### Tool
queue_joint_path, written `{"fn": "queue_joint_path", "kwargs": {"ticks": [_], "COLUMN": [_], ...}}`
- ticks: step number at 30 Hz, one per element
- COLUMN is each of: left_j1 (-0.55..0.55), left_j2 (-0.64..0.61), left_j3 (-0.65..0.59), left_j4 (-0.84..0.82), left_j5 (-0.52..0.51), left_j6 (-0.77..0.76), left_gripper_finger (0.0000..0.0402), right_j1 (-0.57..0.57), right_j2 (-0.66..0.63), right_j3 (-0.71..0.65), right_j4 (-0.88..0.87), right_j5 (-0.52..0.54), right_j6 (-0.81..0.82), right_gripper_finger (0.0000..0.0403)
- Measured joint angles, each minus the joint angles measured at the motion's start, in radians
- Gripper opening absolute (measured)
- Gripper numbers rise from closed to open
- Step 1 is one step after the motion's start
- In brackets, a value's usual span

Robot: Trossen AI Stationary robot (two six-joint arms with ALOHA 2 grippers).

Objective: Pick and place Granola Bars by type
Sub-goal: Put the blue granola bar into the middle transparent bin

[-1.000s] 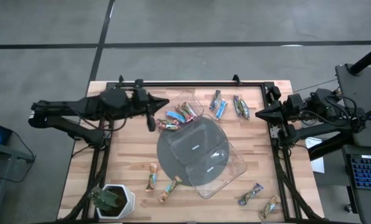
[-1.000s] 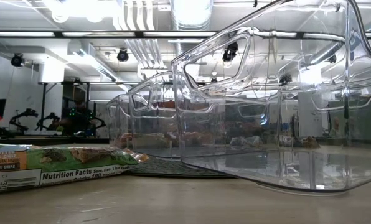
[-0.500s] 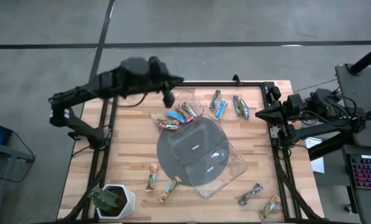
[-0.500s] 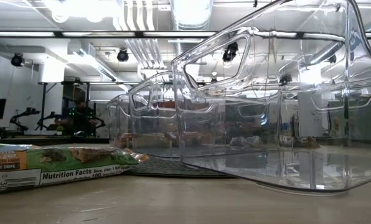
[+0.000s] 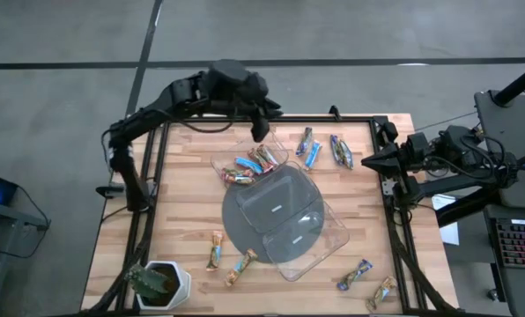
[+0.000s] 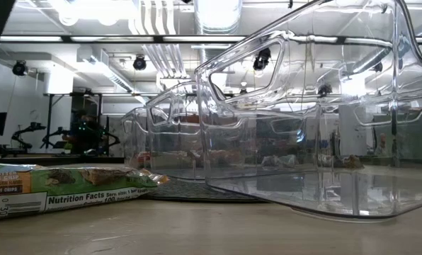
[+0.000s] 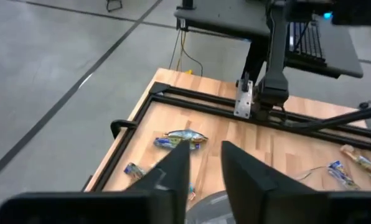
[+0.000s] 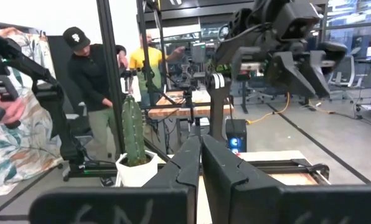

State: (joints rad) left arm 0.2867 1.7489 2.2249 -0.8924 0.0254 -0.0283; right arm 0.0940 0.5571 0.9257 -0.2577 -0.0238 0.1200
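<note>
Above the table's far edge, the left gripper (image 5: 261, 132) hovered, fingers slightly parted, grasping nothing.
Shiny wrapped granola bars (image 5: 247, 165) lay partly hidden inside a clear plastic tray (image 5: 230, 158); others scattered; right gripper (image 5: 366, 160) clenched at the right edge.

**Workshop room around a wooden table**

A grey concrete floor (image 5: 60, 53) crossed by dark seam lines surrounds the light wooden table (image 5: 183, 220), which is edged with a black metal frame (image 5: 271, 119). Overhead, white ducts (image 6: 154, 21) and bright ceiling lights (image 6: 90, 8) run across the room. A keyboard (image 5: 518, 246) lies on a desk beside the table. Three people (image 8: 98, 74) stand in the background near black stands, and a potted cactus (image 8: 134, 140) stands in front of them.
</note>
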Motion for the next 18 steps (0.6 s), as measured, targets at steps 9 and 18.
{"fn": "queue_joint_path", "kwargs": {"ticks": [9,18], "left_j1": [0.0,0.035], "left_j2": [0.139,0.248], "left_j3": [0.102,0.129], "left_j4": [-0.004,0.021], "left_j5": [-0.06,-0.13], "left_j6": [-0.029,-0.087], "left_gripper_finger": [0.0205,0.0233], "right_j1": [0.0,0.0], "right_j2": [0.0,0.011], "right_j3": [0.0,0.001], "right_j4": [0.0,0.0], "right_j5": [-0.003,0.002], "right_j6": [0.016,0.108], "right_gripper_finger": [0.0008,0.0008]}}
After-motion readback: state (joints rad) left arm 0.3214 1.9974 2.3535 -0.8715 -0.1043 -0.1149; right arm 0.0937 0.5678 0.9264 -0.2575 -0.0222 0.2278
